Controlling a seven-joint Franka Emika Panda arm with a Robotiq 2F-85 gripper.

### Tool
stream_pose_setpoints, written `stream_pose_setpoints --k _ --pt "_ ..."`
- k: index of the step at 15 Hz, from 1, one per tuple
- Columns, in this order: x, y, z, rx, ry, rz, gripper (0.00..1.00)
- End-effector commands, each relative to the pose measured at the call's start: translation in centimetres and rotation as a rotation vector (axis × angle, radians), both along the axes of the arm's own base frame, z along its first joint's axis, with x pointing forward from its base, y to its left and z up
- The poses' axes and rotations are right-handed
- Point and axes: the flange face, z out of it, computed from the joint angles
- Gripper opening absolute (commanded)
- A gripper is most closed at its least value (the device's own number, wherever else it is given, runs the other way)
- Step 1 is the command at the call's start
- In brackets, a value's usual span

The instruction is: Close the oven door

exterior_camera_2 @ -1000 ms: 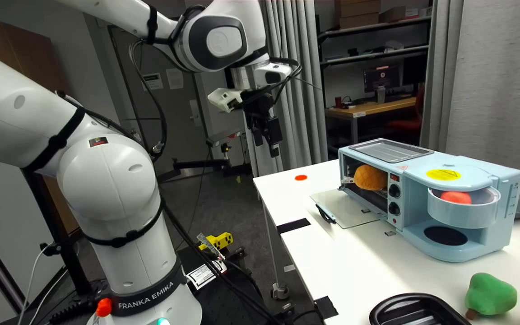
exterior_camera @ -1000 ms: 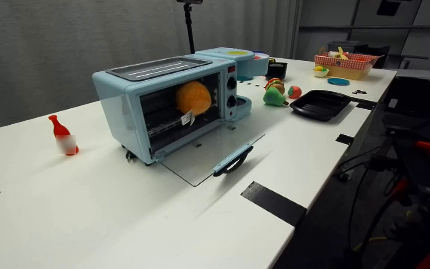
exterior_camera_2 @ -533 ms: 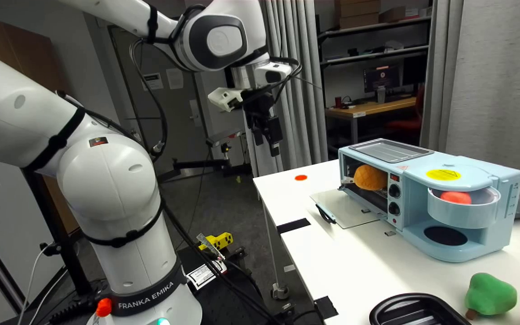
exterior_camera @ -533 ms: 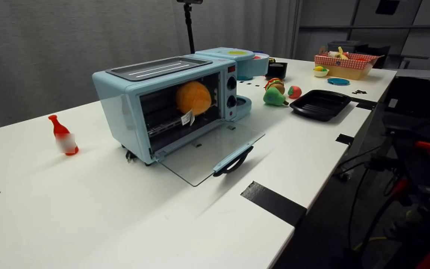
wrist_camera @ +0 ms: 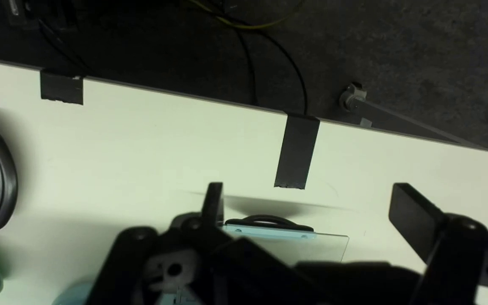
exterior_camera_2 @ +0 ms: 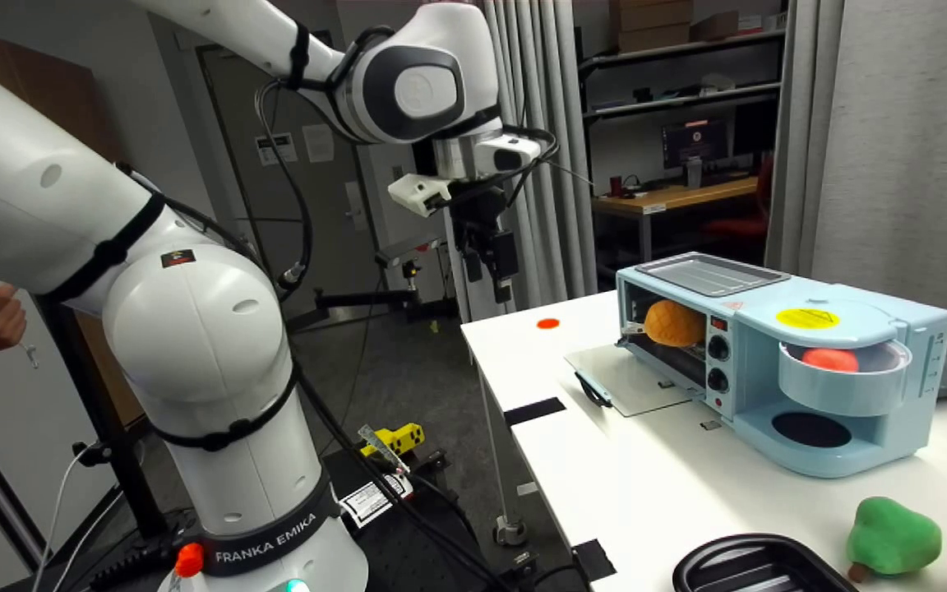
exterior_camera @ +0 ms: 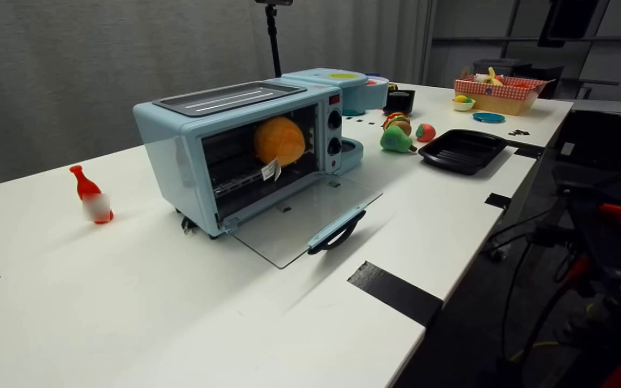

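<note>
The light blue oven (exterior_camera: 166,161) stands on the white table; it also shows in an exterior view (exterior_camera_2: 757,362). An orange object (exterior_camera: 281,141) is inside it. The oven door (exterior_camera: 313,215) is folded down, glass roughly level, with its dark bar handle (exterior_camera: 341,237) outward. The door also shows in an exterior view (exterior_camera_2: 630,378). My gripper (exterior_camera_2: 488,279) is open and empty, high up and apart from the door, beyond the table's edge in that view. In the wrist view, the handle (wrist_camera: 269,221) and part of the door (wrist_camera: 295,248) show between the fingers; the rest is hidden.
A black tray (exterior_camera: 464,151), a green pear (exterior_camera: 397,140) and a strawberry (exterior_camera: 426,132) lie past the oven's knob side. A red bottle (exterior_camera: 92,199) stands by its other side. Black tape (wrist_camera: 297,152) marks the table's front edge.
The arm and gripper have moved slightly down and to the right in an exterior view. A person's hand has come into view at the left there. The door and oven have not moved.
</note>
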Motion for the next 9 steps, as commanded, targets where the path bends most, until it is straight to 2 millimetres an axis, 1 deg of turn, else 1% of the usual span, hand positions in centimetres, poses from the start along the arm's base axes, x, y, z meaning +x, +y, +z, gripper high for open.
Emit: stream_pose_setpoints --k 1,5,9 --pt "0.8 -0.2 -2.6 -0.031 0.049 -0.014 1.00" --pt "1.7 -0.1 -5.9 -0.052 0.094 -0.029 1.00" --pt "2.8 0.2 -10.2 -0.085 0.107 -0.053 1.00"
